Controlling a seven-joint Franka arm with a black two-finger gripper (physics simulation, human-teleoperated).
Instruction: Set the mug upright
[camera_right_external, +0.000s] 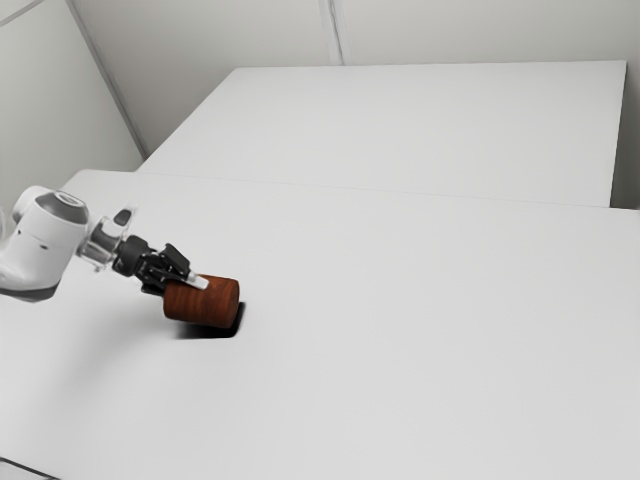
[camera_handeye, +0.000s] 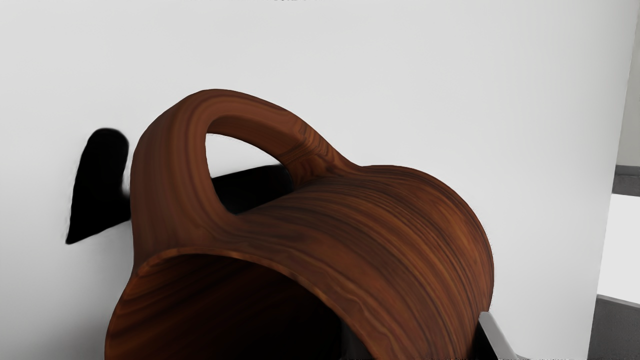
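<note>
The brown wood-grained mug (camera_right_external: 203, 302) is on its side in the exterior view, its closed end toward the exterior view's right and a dark shadow beneath it. My gripper (camera_right_external: 197, 281) reaches it from the exterior view's left, a light fingertip over its side. In the wrist view the open mouth of the mug (camera_handeye: 400, 230) faces my hand, and its handle arches away from the body. The gripper (camera_handeye: 425, 342) is shut on the mug wall, one finger outside against the body and a dark part of the other inside the mouth. That inner contact is mostly hidden.
The white table (camera_right_external: 400, 330) extends around the mug toward the exterior view's right. Another white surface (camera_right_external: 400, 130) lies beyond its far edge, with pale walls behind. A dark thin line crosses the exterior view's lower left corner.
</note>
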